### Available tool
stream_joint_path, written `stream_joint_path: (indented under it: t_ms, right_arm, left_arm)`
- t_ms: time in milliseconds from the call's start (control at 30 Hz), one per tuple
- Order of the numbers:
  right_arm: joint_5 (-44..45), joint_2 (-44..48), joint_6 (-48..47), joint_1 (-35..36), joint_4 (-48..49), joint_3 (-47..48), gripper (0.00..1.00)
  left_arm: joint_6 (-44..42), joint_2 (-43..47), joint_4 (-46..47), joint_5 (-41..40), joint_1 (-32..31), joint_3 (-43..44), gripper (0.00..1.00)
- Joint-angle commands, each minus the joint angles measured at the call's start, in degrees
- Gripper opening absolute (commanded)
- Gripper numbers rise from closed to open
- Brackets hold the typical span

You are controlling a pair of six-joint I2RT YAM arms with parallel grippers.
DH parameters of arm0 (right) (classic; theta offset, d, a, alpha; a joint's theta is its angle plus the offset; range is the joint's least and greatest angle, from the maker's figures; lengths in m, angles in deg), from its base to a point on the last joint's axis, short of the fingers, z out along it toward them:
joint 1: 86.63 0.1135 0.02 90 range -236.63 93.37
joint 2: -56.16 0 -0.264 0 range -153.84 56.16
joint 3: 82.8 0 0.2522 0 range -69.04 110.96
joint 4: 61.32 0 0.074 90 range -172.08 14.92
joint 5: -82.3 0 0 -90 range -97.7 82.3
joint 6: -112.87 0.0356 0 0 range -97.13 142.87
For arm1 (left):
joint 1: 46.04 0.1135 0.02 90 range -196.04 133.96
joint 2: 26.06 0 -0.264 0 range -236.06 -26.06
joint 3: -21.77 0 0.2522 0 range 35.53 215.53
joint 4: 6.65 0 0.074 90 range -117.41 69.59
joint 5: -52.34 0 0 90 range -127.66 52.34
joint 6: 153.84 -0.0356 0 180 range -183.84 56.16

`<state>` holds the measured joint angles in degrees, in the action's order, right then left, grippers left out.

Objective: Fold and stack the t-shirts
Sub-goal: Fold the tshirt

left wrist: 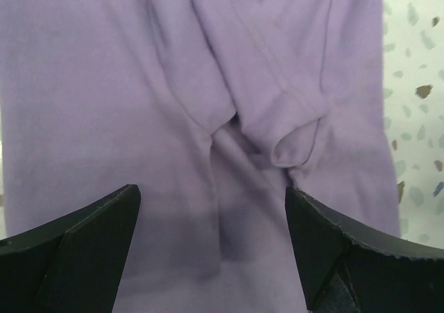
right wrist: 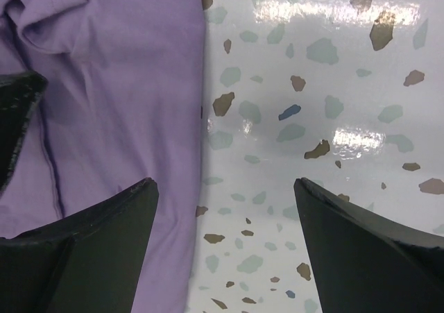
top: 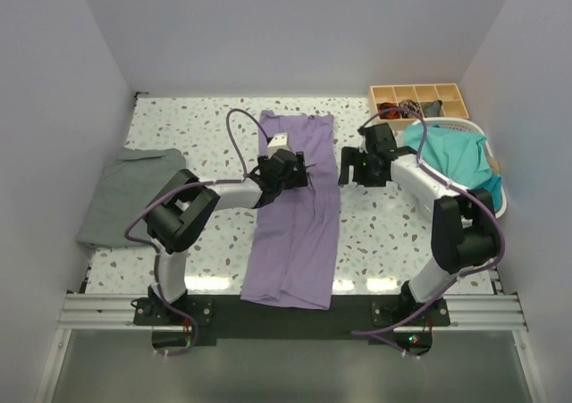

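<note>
A lavender purple t-shirt (top: 297,215) lies as a long folded strip down the middle of the table. My left gripper (top: 299,169) is open and empty just above its upper half; the left wrist view shows the shirt (left wrist: 139,98) with a bunched fold between my open fingers (left wrist: 83,243). My right gripper (top: 345,167) is open and empty over the shirt's right edge (right wrist: 118,84), above bare table. A grey t-shirt (top: 130,193) lies folded at the left edge. A teal t-shirt (top: 456,153) sits in the basket.
A white plastic basket (top: 494,193) stands at the right with the teal cloth in it. A small wooden compartment tray (top: 418,99) stands behind it at the back right. Speckled table (right wrist: 312,119) shows between shirt and basket. White walls enclose three sides.
</note>
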<state>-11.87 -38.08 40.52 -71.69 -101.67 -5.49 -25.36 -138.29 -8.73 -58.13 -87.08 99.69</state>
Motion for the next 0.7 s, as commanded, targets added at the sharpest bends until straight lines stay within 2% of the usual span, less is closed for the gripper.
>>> stream_joint_path:
  t_ms: [0, 100, 167, 300, 500, 667]
  right_arm:
    - [-1.8, -0.7, 1.0, -0.1, 1.7, 4.7, 0.84]
    - [-5.4, -3.8, 3.6, -0.2, 6.5, 7.9, 0.84]
    - [-11.3, -6.8, 5.5, -0.1, 7.5, 11.5, 0.83]
    - [-17.4, -18.5, 8.1, -0.2, 9.1, 22.1, 0.8]
    - [-22.5, -30.3, 8.6, 0.0, 6.9, 34.6, 0.71]
    - [-24.2, -33.9, 7.4, 0.4, 7.0, 36.2, 0.62]
  left_arm:
    - [0.5, 3.5, 3.4, -2.5, -0.2, 1.7, 0.91]
    - [-0.9, 4.9, 1.2, -5.2, -0.2, 2.8, 0.91]
    - [-1.6, 5.8, -0.7, -8.1, -0.2, 2.9, 0.91]
    - [-1.6, 9.6, -6.0, -12.9, 0.3, 0.2, 0.93]
    - [-0.1, 17.6, -4.1, -9.6, 2.5, -9.7, 0.95]
    - [0.1, 20.8, -4.2, -9.4, 3.1, -13.2, 0.95]
